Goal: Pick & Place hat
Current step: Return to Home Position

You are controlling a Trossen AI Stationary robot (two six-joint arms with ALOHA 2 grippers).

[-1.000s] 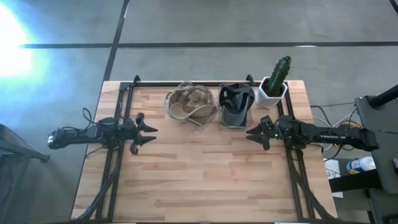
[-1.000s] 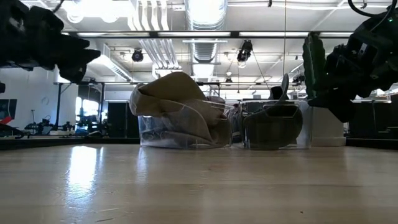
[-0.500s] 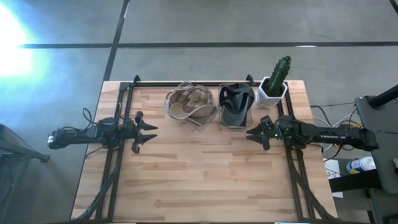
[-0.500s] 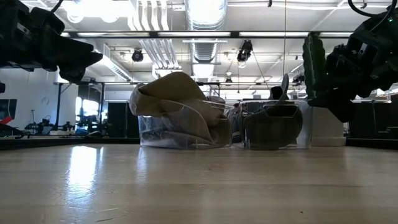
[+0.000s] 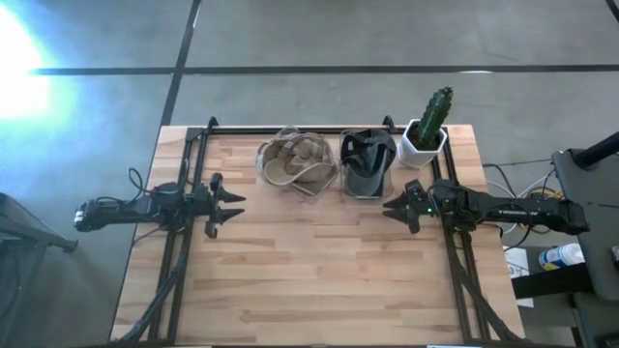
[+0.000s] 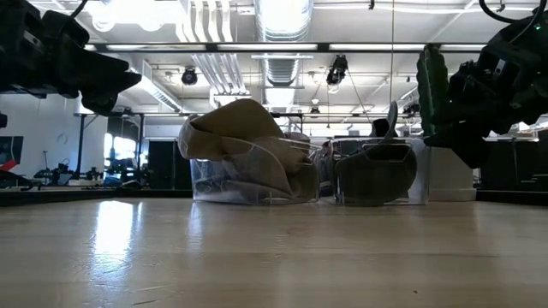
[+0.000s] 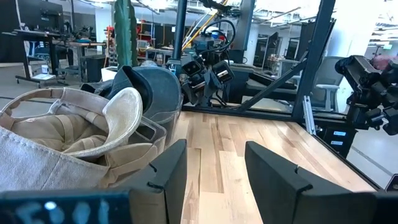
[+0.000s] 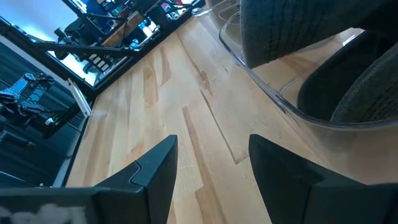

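Note:
A tan cap (image 5: 295,161) lies in a clear plastic bin (image 6: 253,175) at the table's far side. Right of it, a dark grey cap (image 5: 366,162) sits in a second clear bin (image 6: 375,175). Both caps show in the left wrist view, tan cap (image 7: 68,134) and grey cap (image 7: 146,87). My left gripper (image 5: 235,209) hovers open near the table's left side, pointing right, well short of the tan cap. My right gripper (image 5: 390,207) hovers open just near of the grey cap's bin (image 8: 298,93), pointing left.
A green cactus in a white pot (image 5: 427,130) stands at the far right corner, right of the grey cap's bin. Black frame rails (image 5: 184,232) run along both sides of the wooden table. The near half of the table (image 5: 309,280) is bare wood.
My left gripper has shifted slightly toward the table's far edge between the oldest frame and now. Nothing else has moved.

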